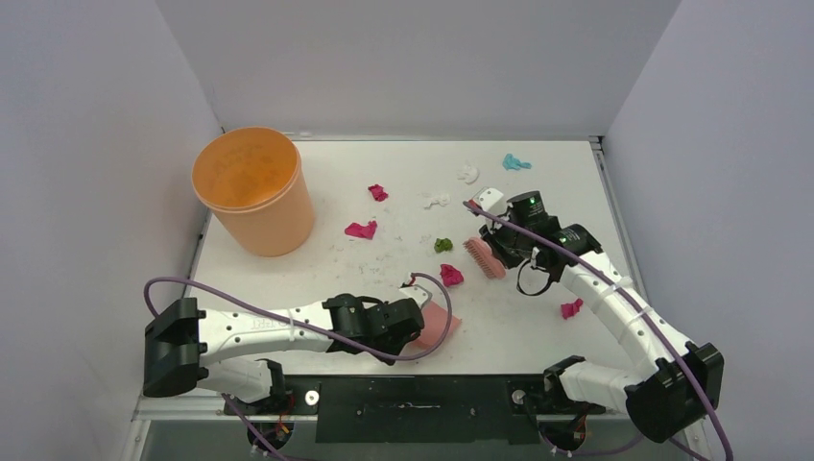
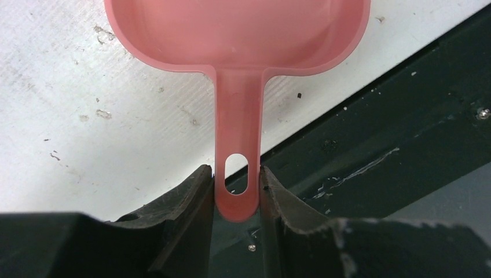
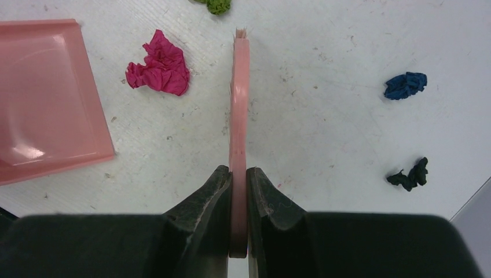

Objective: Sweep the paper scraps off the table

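Paper scraps lie across the white table (image 1: pixel 384 154): magenta wads (image 1: pixel 361 230) (image 1: pixel 378 192) (image 1: pixel 451 276) (image 1: pixel 571 308), white ones (image 1: pixel 467 174), a teal one (image 1: pixel 514 162) and a green one (image 1: pixel 442 245). My left gripper (image 1: pixel 415 322) is shut on the handle of the pink dustpan (image 2: pixel 237 35), which rests near the table's front edge. My right gripper (image 3: pixel 238 171) is shut on the pink hand brush (image 1: pixel 484 257), held edge-on. The right wrist view shows a magenta wad (image 3: pixel 159 71) between brush (image 3: pixel 239 104) and dustpan (image 3: pixel 46 98), a green wad (image 3: pixel 219 6), a dark blue wad (image 3: pixel 405 85) and a black wad (image 3: pixel 410 175).
An orange round bucket (image 1: pixel 251 190) stands at the back left of the table. The dark metal frame (image 2: pixel 394 145) runs along the table's front edge just behind the dustpan handle. Grey walls close in the back and both sides.
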Available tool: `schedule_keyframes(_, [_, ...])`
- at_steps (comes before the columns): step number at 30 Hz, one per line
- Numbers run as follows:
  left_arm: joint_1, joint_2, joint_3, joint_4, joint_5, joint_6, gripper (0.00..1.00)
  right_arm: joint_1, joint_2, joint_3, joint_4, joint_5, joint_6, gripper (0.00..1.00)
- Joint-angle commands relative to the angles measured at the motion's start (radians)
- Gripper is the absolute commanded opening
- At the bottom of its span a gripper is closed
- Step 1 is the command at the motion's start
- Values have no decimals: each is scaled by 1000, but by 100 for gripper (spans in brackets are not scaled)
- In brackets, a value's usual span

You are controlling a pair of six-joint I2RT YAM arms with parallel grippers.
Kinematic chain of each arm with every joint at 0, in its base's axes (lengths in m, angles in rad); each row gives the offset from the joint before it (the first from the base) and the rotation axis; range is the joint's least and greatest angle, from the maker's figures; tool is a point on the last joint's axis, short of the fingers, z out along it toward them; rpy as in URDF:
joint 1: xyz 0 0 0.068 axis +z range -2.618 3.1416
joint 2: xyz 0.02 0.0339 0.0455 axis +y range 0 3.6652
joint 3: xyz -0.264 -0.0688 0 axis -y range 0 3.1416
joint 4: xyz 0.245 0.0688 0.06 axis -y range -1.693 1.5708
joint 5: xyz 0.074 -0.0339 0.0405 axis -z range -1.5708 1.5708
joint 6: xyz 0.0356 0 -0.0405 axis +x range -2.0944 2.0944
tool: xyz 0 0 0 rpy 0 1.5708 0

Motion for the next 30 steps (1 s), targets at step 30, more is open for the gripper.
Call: schedule_keyframes(30, [11,-58,-92,210,-234,-99,0,25,200,375,-11,0,-172,5])
